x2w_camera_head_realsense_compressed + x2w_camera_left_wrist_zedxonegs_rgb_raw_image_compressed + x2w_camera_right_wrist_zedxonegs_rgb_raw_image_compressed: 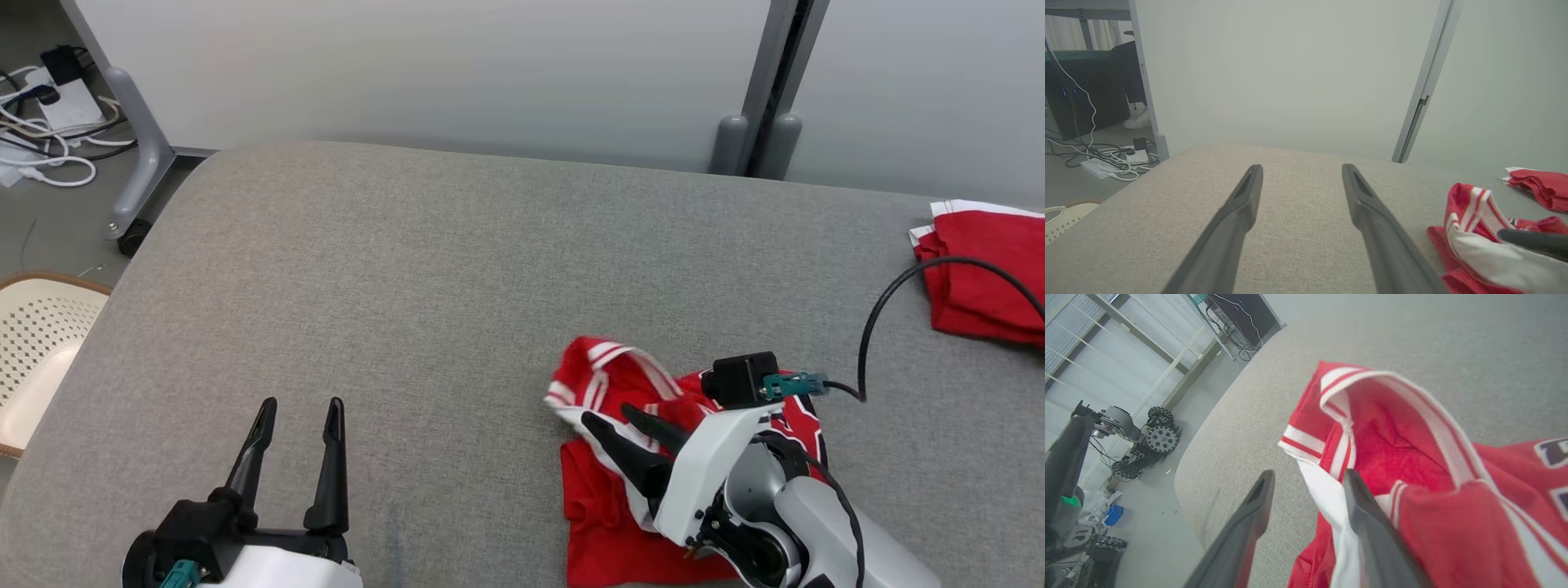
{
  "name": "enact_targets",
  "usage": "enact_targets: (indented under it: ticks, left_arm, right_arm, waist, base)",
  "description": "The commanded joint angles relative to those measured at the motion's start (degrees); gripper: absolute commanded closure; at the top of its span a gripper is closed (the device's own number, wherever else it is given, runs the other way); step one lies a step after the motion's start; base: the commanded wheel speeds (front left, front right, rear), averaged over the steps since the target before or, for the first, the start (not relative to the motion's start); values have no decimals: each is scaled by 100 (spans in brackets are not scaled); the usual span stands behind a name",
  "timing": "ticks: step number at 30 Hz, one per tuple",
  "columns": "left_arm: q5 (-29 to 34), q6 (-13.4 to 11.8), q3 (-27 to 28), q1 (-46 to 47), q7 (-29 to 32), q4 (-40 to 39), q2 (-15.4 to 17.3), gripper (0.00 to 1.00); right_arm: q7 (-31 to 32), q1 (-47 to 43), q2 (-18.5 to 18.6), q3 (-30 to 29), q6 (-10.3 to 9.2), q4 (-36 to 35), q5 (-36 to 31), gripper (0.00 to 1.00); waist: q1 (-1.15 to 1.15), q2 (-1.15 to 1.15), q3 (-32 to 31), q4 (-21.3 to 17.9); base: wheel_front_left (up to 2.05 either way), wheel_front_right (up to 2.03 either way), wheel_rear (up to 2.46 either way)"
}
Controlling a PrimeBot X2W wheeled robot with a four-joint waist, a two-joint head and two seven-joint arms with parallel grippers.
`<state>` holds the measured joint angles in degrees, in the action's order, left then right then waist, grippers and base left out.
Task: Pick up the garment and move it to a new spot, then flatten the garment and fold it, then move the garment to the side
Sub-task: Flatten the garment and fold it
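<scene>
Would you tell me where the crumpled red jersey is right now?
In the head view the crumpled red jersey lies near-right on the grey cushion, beneath the right pincer, well apart from the folded red garment.

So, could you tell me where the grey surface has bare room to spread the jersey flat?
The stretch of grey surface between the left gripper, the far edge and the crumpled jersey is bare. The right side is crowded: the right gripper and a folded red garment.

The right hand partly hides the garment.
</scene>
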<state>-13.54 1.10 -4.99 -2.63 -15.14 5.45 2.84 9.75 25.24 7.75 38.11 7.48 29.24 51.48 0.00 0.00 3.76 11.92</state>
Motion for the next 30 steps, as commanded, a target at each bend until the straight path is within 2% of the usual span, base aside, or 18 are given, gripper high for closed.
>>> enact_targets:
  ticks: [1,4,8,9,13,16,22,28,29,30]
  left_arm:
    - [48,18,30,88,-3,12,17,0]
    - [53,33,66,71,-3,27,16,0]
    - [86,50,117,48,-3,30,17,0]
    - [86,50,117,48,-3,30,17,0]
    - [88,58,135,-13,-2,22,18,0]
    - [78,66,122,-42,-3,21,16,0]
    - [64,83,82,-66,-3,16,17,0]
    - [53,84,60,-44,-3,31,18,0]
    - [54,91,48,-27,-2,35,16,0]
    - [55,97,36,-10,-2,38,16,0]
  right_arm:
    - [33,-93,-8,-34,3,-136,97,0]
    - [105,-165,-19,-78,3,-551,303,0]
    - [284,-375,122,-233,3,-1479,791,0]
    - [284,-375,122,-233,3,-1479,791,0]
    - [426,-622,428,-627,3,-2390,1125,0]
    - [424,-833,756,-1148,3,-2801,1053,0]
    - [464,-1285,1137,-2324,3,-2801,518,0]
    - [596,-1509,931,-2845,3,-2498,-170,0]
    - [615,-1509,872,-2876,3,-2452,-248,23]
    - [620,-1492,812,-2901,3,-2391,-330,50]
  waist:
    - [0,0,-18,-82]
    - [0,0,-51,-184]
    - [0,0,-103,-318]
    - [0,0,-103,-318]
    - [0,0,-156,-431]
    - [0,0,-186,-469]
    - [0,0,-212,-464]
    - [0,0,-196,-447]
    - [0,0,-192,-439]
    - [0,0,-188,-430]
  base:
    - [0,0,0]
    - [0,0,0]
    - [0,0,0]
    - [0,0,0]
    - [0,0,0]
    - [0,0,0]
    - [0,0,0]
    - [0,0,0]
    - [0,0,0]
    - [0,0,0]
